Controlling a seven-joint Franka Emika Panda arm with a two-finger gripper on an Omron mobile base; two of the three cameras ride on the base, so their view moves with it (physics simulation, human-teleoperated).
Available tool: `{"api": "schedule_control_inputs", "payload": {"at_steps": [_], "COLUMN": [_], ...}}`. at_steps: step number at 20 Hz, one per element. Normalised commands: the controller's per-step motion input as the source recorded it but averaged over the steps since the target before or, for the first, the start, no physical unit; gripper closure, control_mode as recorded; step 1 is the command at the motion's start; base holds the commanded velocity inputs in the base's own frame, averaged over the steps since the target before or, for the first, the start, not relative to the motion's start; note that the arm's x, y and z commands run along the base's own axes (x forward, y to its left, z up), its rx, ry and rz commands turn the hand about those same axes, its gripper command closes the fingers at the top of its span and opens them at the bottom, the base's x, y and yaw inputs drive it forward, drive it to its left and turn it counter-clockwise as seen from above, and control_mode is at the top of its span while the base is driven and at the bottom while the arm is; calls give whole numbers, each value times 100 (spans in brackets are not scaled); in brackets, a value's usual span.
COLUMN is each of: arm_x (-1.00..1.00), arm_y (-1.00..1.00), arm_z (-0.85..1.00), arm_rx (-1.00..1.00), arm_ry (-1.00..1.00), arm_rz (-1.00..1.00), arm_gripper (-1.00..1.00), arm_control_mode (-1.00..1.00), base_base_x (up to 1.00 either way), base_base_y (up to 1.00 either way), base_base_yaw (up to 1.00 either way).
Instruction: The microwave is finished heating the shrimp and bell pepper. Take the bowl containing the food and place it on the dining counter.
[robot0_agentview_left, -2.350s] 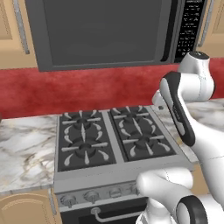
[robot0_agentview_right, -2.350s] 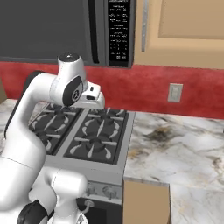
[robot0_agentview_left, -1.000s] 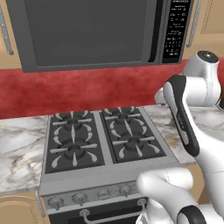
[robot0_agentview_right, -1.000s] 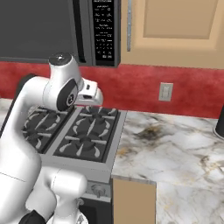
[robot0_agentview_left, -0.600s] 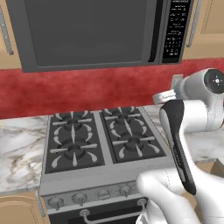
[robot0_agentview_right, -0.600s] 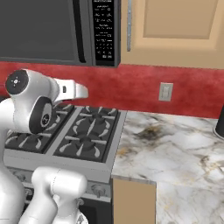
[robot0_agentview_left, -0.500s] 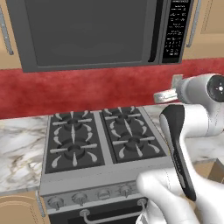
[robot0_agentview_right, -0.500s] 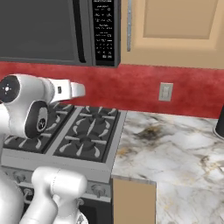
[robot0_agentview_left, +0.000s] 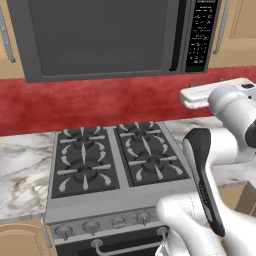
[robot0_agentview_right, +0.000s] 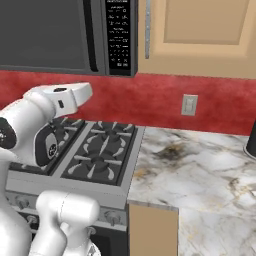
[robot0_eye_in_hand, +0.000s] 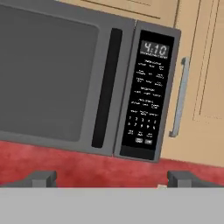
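Observation:
The microwave (robot0_agentview_left: 100, 37) (robot0_agentview_right: 45, 35) hangs above the stove with its dark glass door (robot0_eye_in_hand: 48, 78) closed. Its black handle (robot0_eye_in_hand: 105, 87) and keypad strip (robot0_eye_in_hand: 146, 96) face the hand camera, and the display reads 4:10. The closed door hides the bowl, the shrimp and the bell pepper. My gripper (robot0_eye_in_hand: 113, 178) is open, its two dark fingertips (robot0_eye_in_hand: 41, 177) wide apart with nothing between them. It is held in the air below and in front of the microwave, pointing up at it. The dining counter is out of view.
A four-burner gas stove (robot0_agentview_left: 115, 157) (robot0_agentview_right: 95, 150) lies under the arm. Marble countertop (robot0_agentview_right: 200, 170) (robot0_agentview_left: 20, 170) runs on both sides of it. Behind is a red wall with an outlet (robot0_agentview_right: 189, 105). Tan cabinets with a silver handle (robot0_eye_in_hand: 178, 98) flank the microwave. A dark object (robot0_agentview_right: 251, 140) stands at the far right.
The base shifted right early on, so the scene slid left. Since then the arm has swung its hand up from the stove's right edge toward the microwave.

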Motion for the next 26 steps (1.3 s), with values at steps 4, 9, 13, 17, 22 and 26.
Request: {"api": "schedule_control_inputs", "payload": {"at_steps": [4,9,13,17,22,26], "arm_x": [-9,49,73,81,84,78], "arm_y": [3,0,0,0,0,0], "arm_z": [25,41,39,21,12,14], "arm_rx": [-2,0,0,0,0,0], "arm_ry": [-36,-19,-7,-1,0,0], "arm_rz": [3,0,0,0,0,0], "arm_gripper": [-100,-100,-100,-100,-100,-100], "arm_control_mode": [-100,-100,-100,-100,-100,-100], "base_base_x": [0,0,0,0,0,0], "base_base_y": [0,0,0,0,0,0], "base_base_yaw": [0,0,0,0,0,0]}}
